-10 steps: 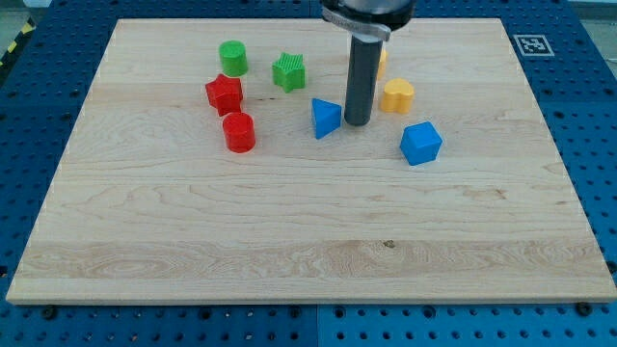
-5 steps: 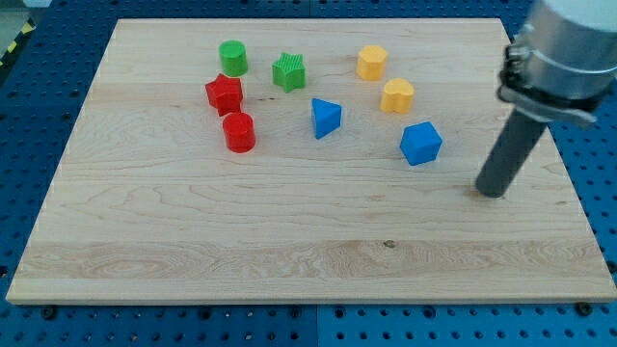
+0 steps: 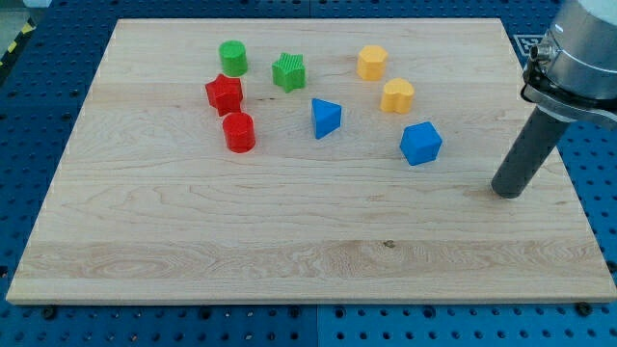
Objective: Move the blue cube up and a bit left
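Resting on the wooden board (image 3: pixel 289 222) near the view's right edge, my tip (image 3: pixel 507 192), a bare rod with nothing to grasp, touching no block. Lying well apart to the view's left and slightly up, the blue cube (image 3: pixel 421 144), just below a yellow block (image 3: pixel 397 96).

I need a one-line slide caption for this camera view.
My tip rests on the board, to the lower right of the blue cube, not touching it.

Setting: you are looking at a robotics lab bench.
Base: blue perforated panel (image 3: pixel 58 39) with a regular hole grid.
Desk: pale wooden board (image 3: pixel 289 222) laid flat on it.
Marker: printed fiducial tag (image 3: pixel 532 43) at the view's top right.
Props: small coloured plastic blocks.
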You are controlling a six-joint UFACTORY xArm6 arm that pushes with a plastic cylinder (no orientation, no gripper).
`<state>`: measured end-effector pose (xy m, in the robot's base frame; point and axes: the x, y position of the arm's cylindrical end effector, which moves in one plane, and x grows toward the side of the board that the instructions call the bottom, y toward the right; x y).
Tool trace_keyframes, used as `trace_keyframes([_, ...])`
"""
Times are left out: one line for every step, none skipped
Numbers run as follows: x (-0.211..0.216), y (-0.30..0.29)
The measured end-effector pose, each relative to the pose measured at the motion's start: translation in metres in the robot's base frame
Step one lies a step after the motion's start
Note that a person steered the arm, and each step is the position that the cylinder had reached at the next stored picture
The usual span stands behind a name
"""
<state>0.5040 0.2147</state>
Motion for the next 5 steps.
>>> trace_keyframes([-0.011, -0.011])
trace_keyframes([-0.019, -0.039])
trace_keyframes([-0.034, -0.065])
trace_keyframes([-0.042, -0.083])
trace_keyframes([-0.046, -0.088])
